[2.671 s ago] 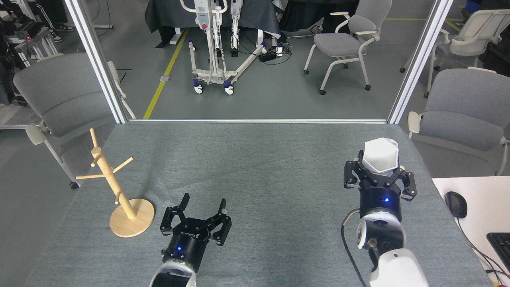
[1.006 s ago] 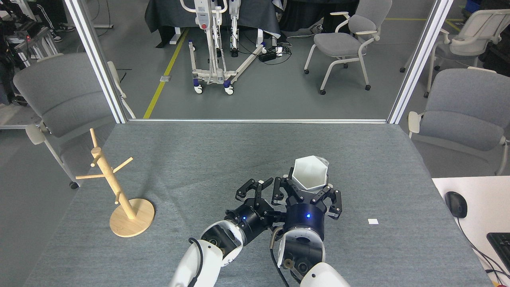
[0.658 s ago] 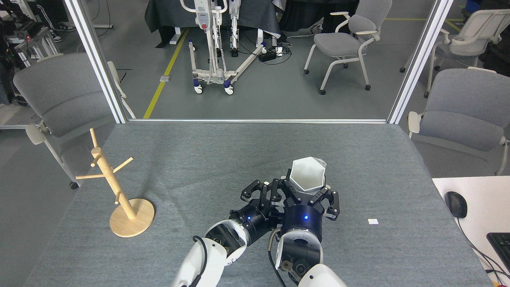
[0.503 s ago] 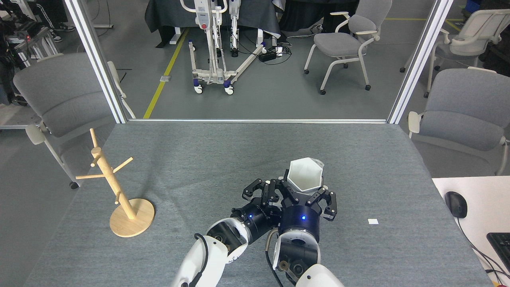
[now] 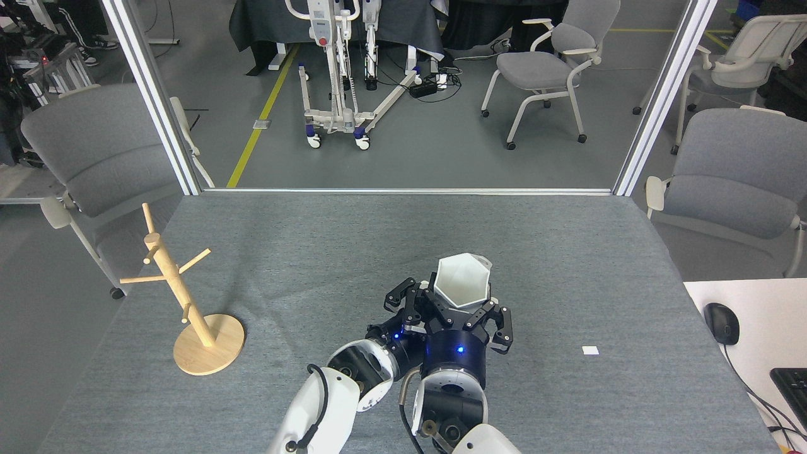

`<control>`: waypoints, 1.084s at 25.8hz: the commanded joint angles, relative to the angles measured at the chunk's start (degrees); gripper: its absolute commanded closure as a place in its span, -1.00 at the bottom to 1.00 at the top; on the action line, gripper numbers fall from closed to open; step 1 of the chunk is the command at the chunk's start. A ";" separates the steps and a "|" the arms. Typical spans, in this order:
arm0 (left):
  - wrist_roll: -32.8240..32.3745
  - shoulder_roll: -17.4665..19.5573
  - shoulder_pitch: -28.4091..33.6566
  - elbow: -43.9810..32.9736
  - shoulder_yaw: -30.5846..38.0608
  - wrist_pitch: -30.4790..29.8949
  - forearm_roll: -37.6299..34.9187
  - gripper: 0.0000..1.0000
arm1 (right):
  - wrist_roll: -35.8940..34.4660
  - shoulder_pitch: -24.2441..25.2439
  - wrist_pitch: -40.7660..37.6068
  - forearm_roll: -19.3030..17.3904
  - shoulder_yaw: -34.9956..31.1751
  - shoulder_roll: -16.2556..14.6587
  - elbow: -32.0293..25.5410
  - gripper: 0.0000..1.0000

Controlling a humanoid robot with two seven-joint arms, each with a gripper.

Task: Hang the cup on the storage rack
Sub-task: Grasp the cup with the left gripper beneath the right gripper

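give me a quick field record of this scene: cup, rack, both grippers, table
cup: white faceted cup, mouth toward the camera, held above the table near its centre
right gripper: right gripper, shut on the cup
left gripper: left gripper, close beside the cup's left; open or shut unclear
rack: wooden storage rack, upright at table's left, pegs bare
table: grey table

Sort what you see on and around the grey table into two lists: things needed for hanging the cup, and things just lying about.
Needed for the job:
cup
storage rack
right gripper
left gripper

Just lying about:
computer mouse
keyboard
small white scrap
grey chairs
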 commanded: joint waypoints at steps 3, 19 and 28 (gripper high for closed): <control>-0.28 0.00 -0.24 -0.05 0.02 1.86 1.14 -0.98 | -0.07 0.91 0.50 0.00 1.83 2.49 1.14 0.33; -3.27 0.44 0.03 -0.22 0.02 -0.16 1.05 1.00 | -0.15 0.82 0.24 0.09 1.83 2.67 2.20 -0.90; -3.54 0.44 0.03 0.04 0.11 0.02 1.05 1.00 | -5.25 1.00 -0.20 -0.09 1.74 2.93 2.11 -0.98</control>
